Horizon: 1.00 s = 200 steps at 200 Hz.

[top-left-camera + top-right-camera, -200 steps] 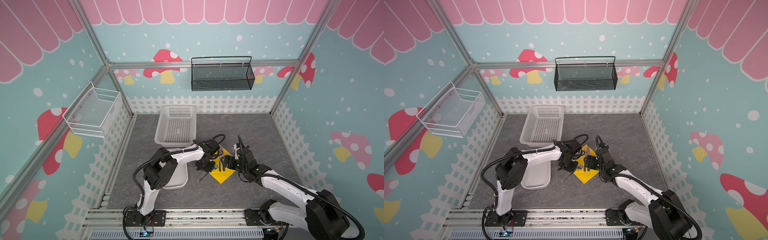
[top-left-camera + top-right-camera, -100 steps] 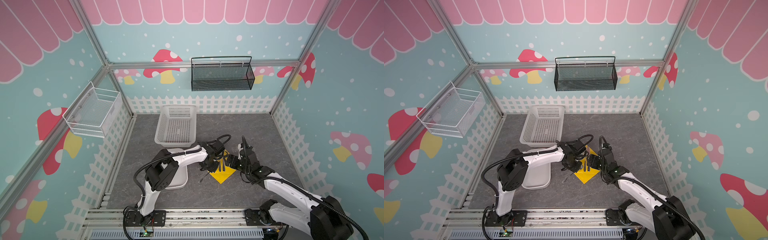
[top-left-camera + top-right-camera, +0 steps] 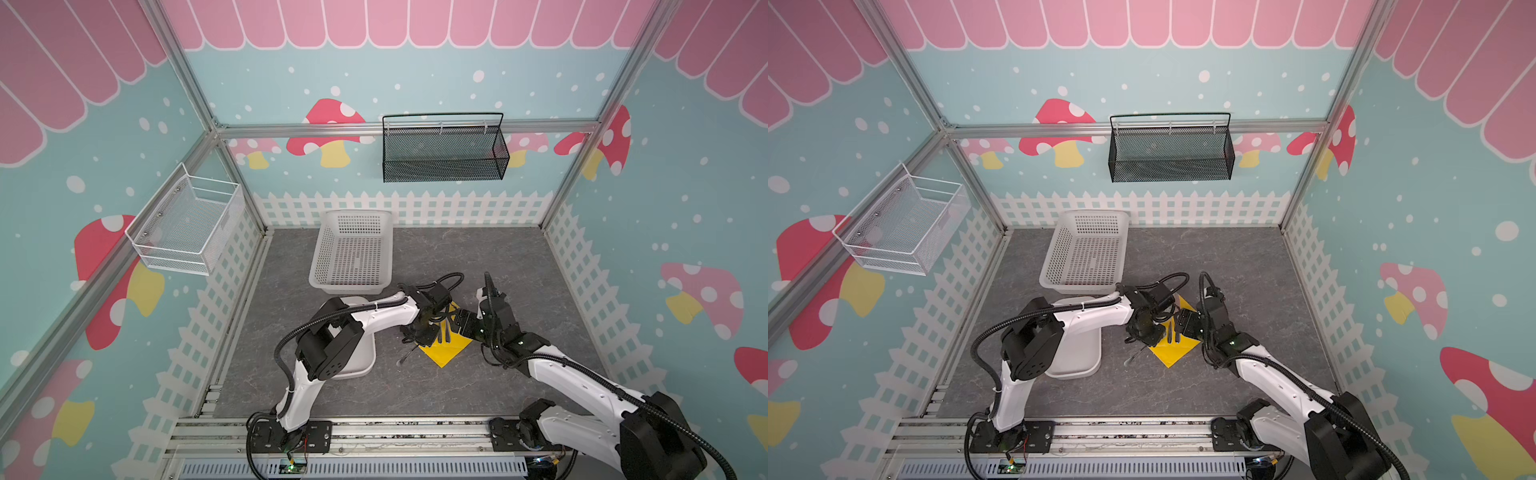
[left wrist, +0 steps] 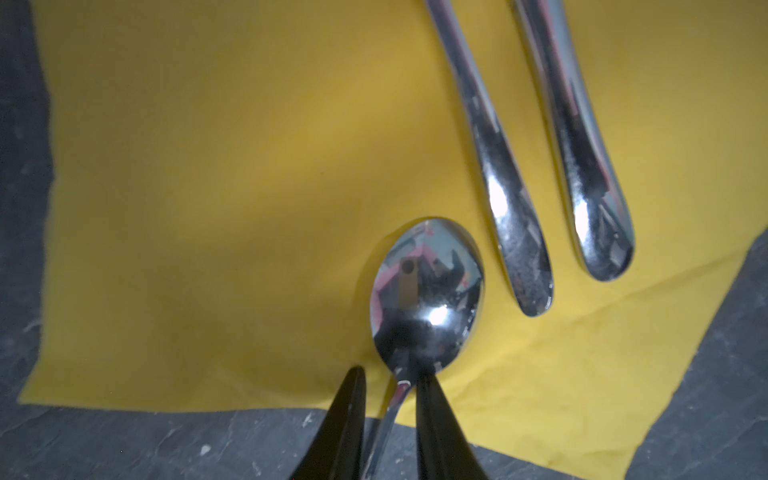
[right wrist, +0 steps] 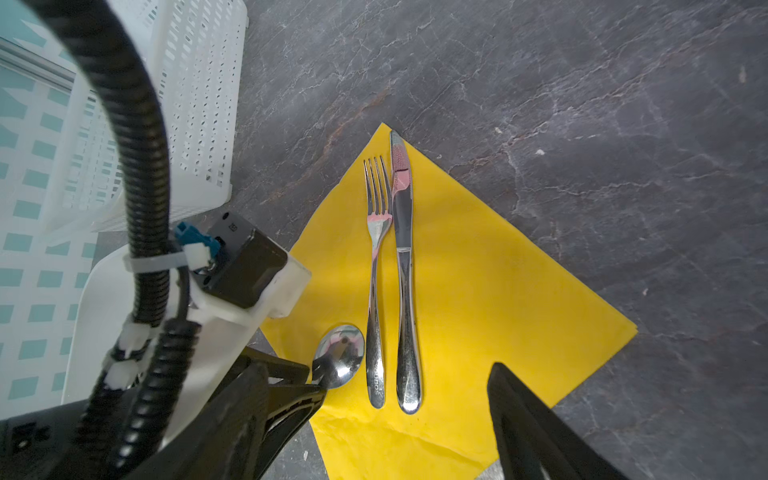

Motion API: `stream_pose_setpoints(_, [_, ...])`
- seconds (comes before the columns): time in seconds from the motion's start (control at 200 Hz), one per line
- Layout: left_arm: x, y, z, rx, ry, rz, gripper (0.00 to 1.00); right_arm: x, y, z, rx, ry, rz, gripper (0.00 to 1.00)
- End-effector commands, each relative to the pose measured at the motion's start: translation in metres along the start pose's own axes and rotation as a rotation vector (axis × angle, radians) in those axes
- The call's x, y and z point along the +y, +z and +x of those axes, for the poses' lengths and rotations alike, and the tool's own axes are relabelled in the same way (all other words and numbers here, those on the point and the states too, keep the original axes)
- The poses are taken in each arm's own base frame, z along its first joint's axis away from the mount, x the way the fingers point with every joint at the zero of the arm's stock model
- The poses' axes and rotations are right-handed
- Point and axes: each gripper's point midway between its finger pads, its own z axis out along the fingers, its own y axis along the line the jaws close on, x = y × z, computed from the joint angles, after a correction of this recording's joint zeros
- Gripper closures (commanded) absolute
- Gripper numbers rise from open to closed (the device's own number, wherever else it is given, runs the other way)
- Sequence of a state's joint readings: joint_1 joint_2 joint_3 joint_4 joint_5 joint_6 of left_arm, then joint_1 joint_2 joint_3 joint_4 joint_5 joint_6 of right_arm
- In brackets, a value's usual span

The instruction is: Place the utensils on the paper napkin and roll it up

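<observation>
- On the grey table (image 3: 498,257), everything that matters sits near 6 o'clock of centre.
- White basket (image 3: 352,284) stands at 11 o'clock of the napkin and the white tray (image 3: 365,361) at 9 o'clock, both out of your way.
- Paper napkin (image 3: 446,353) lies flat as a diamond. It is thin, so metal dragged across it could crease or shift it.
- Right gripper (image 3: 457,323) hangs spread wide and empty at the napkin's 3 o'clock edge, close enough to clash with its partner.
- Left gripper (image 4: 390,372) straddles the spoon's neck with narrow jaws. You cannot tell whether it truly pinches.
- Knife (image 5: 403,249) and fork (image 5: 376,232) lie side by side mid-napkin, running 12 to 6.
- Spoon (image 4: 428,291) has its bowl on the paper just beside the fork's handle, while its own handle pokes off the edge toward 8 o'clock. Let go now and it probably lies skewed and escapes the roll. Nudge it carelessly and it could knock the fork.
</observation>
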State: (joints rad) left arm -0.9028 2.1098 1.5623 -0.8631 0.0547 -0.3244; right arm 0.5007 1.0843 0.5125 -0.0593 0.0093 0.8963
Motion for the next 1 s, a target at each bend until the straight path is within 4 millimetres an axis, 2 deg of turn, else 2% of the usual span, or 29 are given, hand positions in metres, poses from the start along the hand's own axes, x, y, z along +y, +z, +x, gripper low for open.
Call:
stream_pose_setpoints(0.0, [0.001, 0.009, 0.006, 0.026, 0.033, -0.029, 0.80, -0.008, 0.002, 0.004, 0.010, 0.022, 0.024, 0.16])
stream_pose_setpoints(0.195, [-0.002, 0.001, 0.005, 0.012, 0.038, -0.022, 0.87, -0.008, 0.001, 0.003, 0.005, 0.024, 0.024, 0.16])
stream_pose_setpoints(0.37, [-0.003, -0.014, 0.001, -0.021, 0.038, -0.018, 0.93, -0.007, 0.001, 0.002, 0.005, 0.025, 0.021, 0.16])
stream_pose_setpoints(0.675, [0.000, -0.032, 0.002, -0.052, 0.014, -0.020, 0.96, -0.006, 0.001, 0.001, 0.006, 0.026, 0.016, 0.16])
stream_pose_setpoints(0.861, [0.005, -0.061, -0.008, -0.130, -0.067, 0.031, 0.98, 0.000, -0.005, -0.005, -0.017, 0.014, -0.009, 0.16])
stream_pose_setpoints(0.996, [0.004, -0.094, -0.024, -0.218, -0.165, 0.193, 0.98, 0.024, -0.016, -0.017, -0.068, -0.040, -0.127, 0.18])
